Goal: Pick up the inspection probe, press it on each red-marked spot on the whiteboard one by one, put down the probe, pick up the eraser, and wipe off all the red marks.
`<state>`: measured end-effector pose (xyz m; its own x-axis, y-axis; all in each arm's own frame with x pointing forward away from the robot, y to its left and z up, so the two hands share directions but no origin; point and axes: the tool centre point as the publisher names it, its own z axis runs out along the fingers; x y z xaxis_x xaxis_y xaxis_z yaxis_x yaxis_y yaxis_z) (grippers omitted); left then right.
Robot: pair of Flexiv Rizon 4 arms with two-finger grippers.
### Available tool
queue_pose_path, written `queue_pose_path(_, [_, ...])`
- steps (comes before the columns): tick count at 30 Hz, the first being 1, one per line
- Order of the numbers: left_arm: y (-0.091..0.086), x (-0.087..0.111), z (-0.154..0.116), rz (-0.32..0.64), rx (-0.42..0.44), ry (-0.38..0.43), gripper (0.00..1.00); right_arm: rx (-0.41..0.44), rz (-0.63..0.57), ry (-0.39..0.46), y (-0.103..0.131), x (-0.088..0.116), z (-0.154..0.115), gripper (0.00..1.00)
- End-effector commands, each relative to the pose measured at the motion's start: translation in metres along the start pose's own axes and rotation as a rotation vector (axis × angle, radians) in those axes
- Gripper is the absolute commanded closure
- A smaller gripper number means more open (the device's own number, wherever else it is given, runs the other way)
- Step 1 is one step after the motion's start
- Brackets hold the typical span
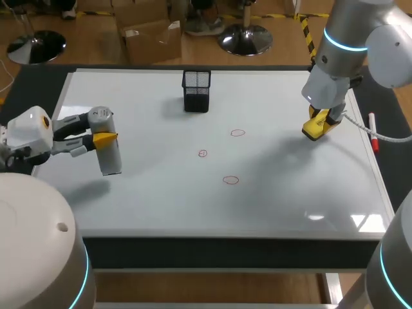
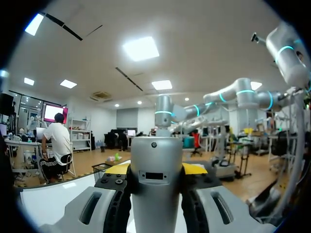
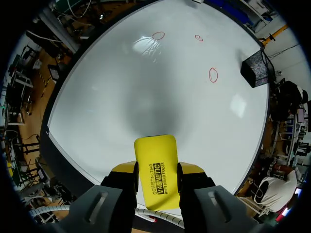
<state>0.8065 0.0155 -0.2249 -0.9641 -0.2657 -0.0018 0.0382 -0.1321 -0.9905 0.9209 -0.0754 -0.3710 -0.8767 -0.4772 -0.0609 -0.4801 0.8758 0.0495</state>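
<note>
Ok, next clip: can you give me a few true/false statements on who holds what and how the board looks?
1. The right gripper is shut on the yellow eraser. True.
2. The left gripper is open and holds nothing. False: it is shut on the grey probe.
3. Three red marks show on the whiteboard. True.
4. The black mesh holder lies tipped over at the board's near edge. False: it stands upright near the far edge.

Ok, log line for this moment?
left gripper: shut on probe | right gripper: shut on eraser | red marks: three, unwiped
</note>
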Motion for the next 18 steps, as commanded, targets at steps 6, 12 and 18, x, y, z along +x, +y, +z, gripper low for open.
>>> queue_pose_path(6, [-0.001,0.0,0.0,0.001,0.0,-0.001,1.0,0.013,-0.036,0.025,0.011,-0.004,0.001,1.0])
queue_pose_path(12, [-0.001,0.0,0.0,0.001,0.0,-0.001,1.0,0.048,-0.163,0.028,0.058,-0.024,-0.005,1.0])
queue_pose_path(18, [-0.001,0.0,0.0,0.001,0.0,-0.001,1.0,0.059,-0.286,0.033,0.103,-0.047,-0.008,1.0])
